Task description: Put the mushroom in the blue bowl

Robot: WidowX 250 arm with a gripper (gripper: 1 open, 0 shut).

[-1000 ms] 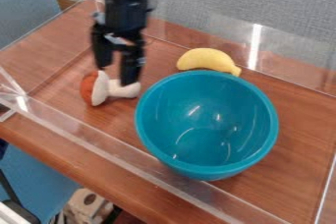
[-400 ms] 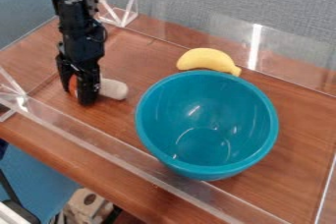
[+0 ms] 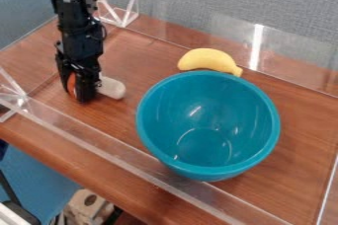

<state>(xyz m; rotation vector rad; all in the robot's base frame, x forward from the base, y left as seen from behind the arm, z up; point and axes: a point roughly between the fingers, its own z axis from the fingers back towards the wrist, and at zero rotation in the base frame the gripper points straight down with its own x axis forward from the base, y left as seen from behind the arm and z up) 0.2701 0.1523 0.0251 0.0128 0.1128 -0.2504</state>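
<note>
Clear low walls [image 3: 79, 135] fence the wooden table [image 3: 158, 56] on every side; bare wood lies open between tool and bowl. The black tool [image 3: 82, 89], pointing straight down at far left, stands over the mushroom [image 3: 114, 89]; its white stem shows, poking right past the fingers. Whether it is gripped cannot be told. Glossy, teal blue bowl [image 3: 209, 123] sits right, smooth yellow object [image 3: 209, 62] behind it.

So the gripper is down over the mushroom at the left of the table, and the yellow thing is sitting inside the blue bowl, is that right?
Not quite. The yellow object lies on the table just behind the blue bowl, not inside it; the camera view shows the bowl empty. The gripper is indeed down over the mushroom at the left.
</note>
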